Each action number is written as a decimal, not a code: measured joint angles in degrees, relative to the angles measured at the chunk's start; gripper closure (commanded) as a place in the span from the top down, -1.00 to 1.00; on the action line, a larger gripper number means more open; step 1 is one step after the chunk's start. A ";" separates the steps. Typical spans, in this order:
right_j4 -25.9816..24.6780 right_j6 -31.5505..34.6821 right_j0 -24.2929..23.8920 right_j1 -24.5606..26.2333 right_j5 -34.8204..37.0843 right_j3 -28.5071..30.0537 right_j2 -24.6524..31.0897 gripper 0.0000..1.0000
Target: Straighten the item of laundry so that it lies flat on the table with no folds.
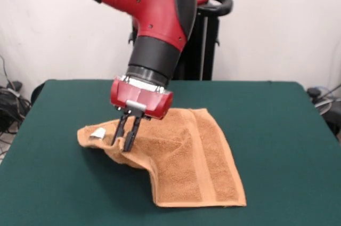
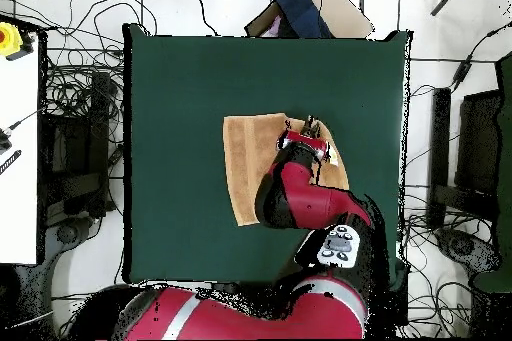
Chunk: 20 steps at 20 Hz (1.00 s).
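The orange-tan towel (image 1: 192, 156) lies on the dark green table (image 1: 277, 130), mostly spread out toward the front right. Its left part is bunched and raised in a fold. A small white tag (image 1: 97, 133) shows at its left corner. My gripper (image 1: 128, 142) points down at this raised fold, its fingers (image 1: 121, 130) close together and pinching the cloth. In the overhead view the towel (image 2: 250, 162) lies right of the middle of the table (image 2: 180, 107). The arm covers the towel's right part, with the gripper (image 2: 309, 122) at its far right corner.
The black pedestal (image 1: 205, 34) stands behind the table's far edge. Cables (image 2: 75, 107) lie on the floor left of the table, beside a white bench (image 2: 20, 157) with a yellow button box (image 2: 10, 39). A cardboard box with blue cloth (image 2: 300, 7) sits beyond the far edge.
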 measured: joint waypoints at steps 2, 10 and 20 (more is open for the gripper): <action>-0.01 0.00 -1.05 1.41 -0.30 -0.51 0.00 -1.00; -1.60 0.00 -6.06 5.05 -0.31 -2.07 0.05 -1.00; -13.58 0.00 -16.02 6.78 1.25 -4.71 4.74 1.00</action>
